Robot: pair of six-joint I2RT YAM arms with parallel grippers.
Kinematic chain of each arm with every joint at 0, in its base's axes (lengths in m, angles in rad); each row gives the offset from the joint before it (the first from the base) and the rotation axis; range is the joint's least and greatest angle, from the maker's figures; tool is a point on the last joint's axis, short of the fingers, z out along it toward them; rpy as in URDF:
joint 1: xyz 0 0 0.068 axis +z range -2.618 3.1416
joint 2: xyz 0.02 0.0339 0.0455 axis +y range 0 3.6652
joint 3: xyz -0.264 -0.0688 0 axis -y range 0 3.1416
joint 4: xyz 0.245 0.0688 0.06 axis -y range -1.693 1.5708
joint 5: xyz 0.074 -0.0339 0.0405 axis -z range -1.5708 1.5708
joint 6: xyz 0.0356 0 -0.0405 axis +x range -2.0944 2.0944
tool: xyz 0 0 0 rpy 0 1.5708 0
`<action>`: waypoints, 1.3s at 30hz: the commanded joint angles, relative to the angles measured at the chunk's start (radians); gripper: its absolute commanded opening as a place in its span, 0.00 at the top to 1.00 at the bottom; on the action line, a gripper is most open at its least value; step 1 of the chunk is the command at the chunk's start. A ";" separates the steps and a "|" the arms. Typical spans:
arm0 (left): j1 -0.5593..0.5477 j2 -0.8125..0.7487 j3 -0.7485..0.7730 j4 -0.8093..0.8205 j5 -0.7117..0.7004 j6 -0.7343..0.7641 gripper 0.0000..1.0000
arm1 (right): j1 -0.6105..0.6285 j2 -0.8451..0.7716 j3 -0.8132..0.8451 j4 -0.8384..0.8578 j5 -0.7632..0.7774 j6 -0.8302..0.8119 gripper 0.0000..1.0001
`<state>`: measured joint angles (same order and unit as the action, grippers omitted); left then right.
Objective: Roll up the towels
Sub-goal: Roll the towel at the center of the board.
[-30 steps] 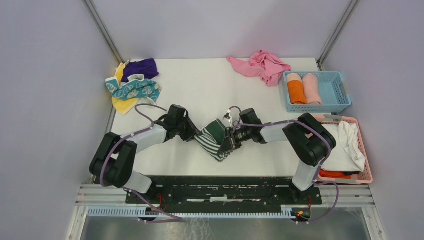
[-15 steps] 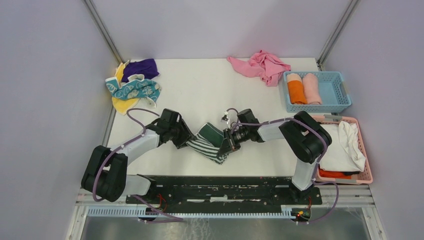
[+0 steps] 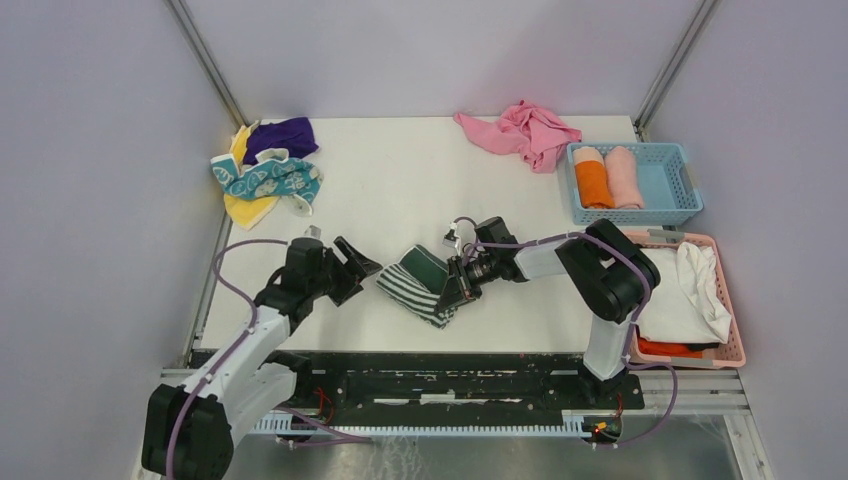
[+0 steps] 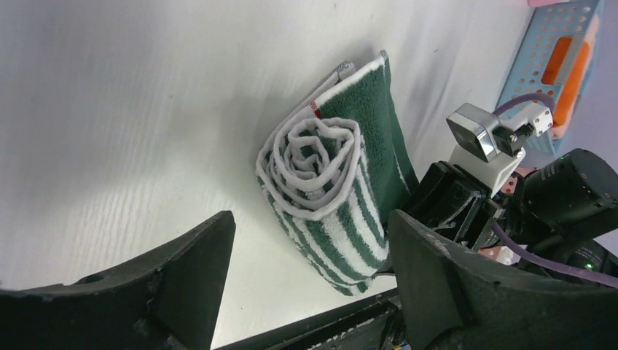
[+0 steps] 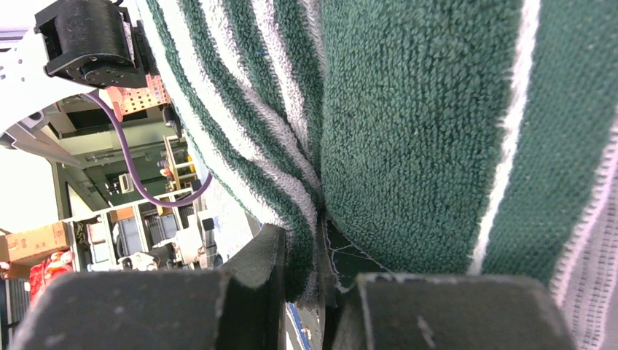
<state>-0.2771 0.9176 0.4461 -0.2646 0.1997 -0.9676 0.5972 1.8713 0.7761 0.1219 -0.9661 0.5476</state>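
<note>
The striped towel (image 3: pixel 420 283), dark green and white, is lying rolled up near the front edge of the table (image 3: pixel 400 190), between the two grippers; in the left wrist view its spiral end is facing the camera. The left gripper (image 3: pixel 358 277) is sitting just left of the roll and apart from it; its jaws are standing wide and holding nothing, with the roll showing in the gap beyond them. The right gripper (image 3: pixel 458 285) is pressing against the roll's right end; its jaws are nearly closed and its fingers (image 5: pixel 251 288) are pinching a fold of the cloth.

A small red tag (image 4: pixel 315 109) is showing at the roll's edge; it is too small to read.

Three more towels are lying in a heap at the far left corner: one purple (image 3: pixel 283 135), one teal (image 3: pixel 270 178) and one yellow (image 3: pixel 245 207); one pink cloth (image 3: pixel 525 130) is lying crumpled at the far edge. Two baskets are standing on the right: a blue one (image 3: pixel 682 205) is holding two rolls, one orange (image 3: pixel 593 182) and one pink (image 3: pixel 623 176); a pink one (image 3: pixel 735 345) is holding white fabric (image 3: pixel 690 290).
</note>
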 commanded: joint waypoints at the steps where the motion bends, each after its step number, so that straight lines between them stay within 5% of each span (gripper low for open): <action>1: -0.003 -0.068 -0.113 0.173 0.083 -0.136 0.15 | -0.006 0.084 -0.059 -0.182 0.258 -0.047 1.00; 13: -0.102 0.100 -0.186 0.465 0.045 -0.241 0.16 | -0.009 0.095 -0.052 -0.188 0.266 -0.039 1.00; 21: -0.195 0.340 -0.125 0.499 -0.060 -0.234 0.24 | -0.010 0.063 -0.041 -0.229 0.303 -0.057 0.95; 31: -0.220 0.500 -0.048 0.370 -0.118 -0.202 0.35 | 0.054 -0.162 -0.027 -0.352 0.469 -0.133 0.62; 39: -0.240 0.507 -0.011 0.306 -0.153 -0.183 0.36 | 0.249 -0.499 0.062 -0.561 0.960 -0.221 0.43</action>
<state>-0.5098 1.3891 0.4339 0.1955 0.1478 -1.1927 0.7521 1.5051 0.7837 -0.2340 -0.4057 0.4263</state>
